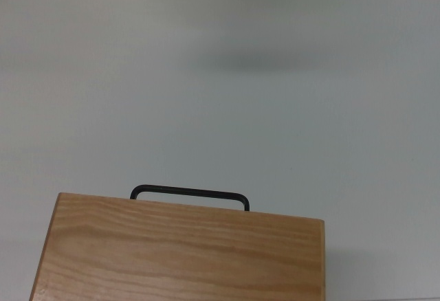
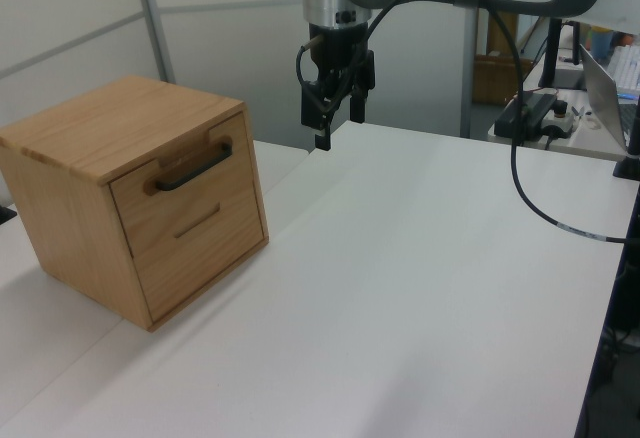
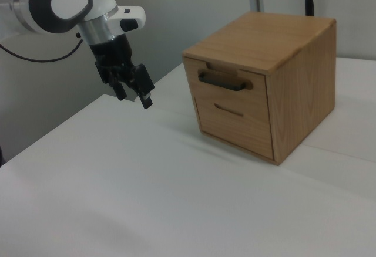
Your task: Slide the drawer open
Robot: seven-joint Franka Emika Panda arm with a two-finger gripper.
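While the tool (image 2: 338, 118) hangs above the white table (image 2: 420, 288) with its fingers fully open and nothing held, the drawer (image 2: 178, 183) sits fully shut in the upper front of the wooden cabinet (image 2: 110, 123). Drawer lies to the left view's left of the tool and lower; in the right view it lies to the right view's right. Well apart, no contact. Black handle (image 2: 192, 169) runs horizontally across the drawer front, long axis parallel to the cabinet's front edge, sticking out toward open table; top view shows it (image 1: 190, 196) jutting past the cabinet top. Likely step: approach not yet made; the tool probably needs to drop, travel sideways to the handle and close across the bar, then pull straight out from the cabinet face. Second, lower drawer front (image 2: 200, 248) below with only a small slot, not the target by my reading. Bare table between tool and handle. Cable (image 2: 540, 213) and clutter at the left view's right edge, away from the path.
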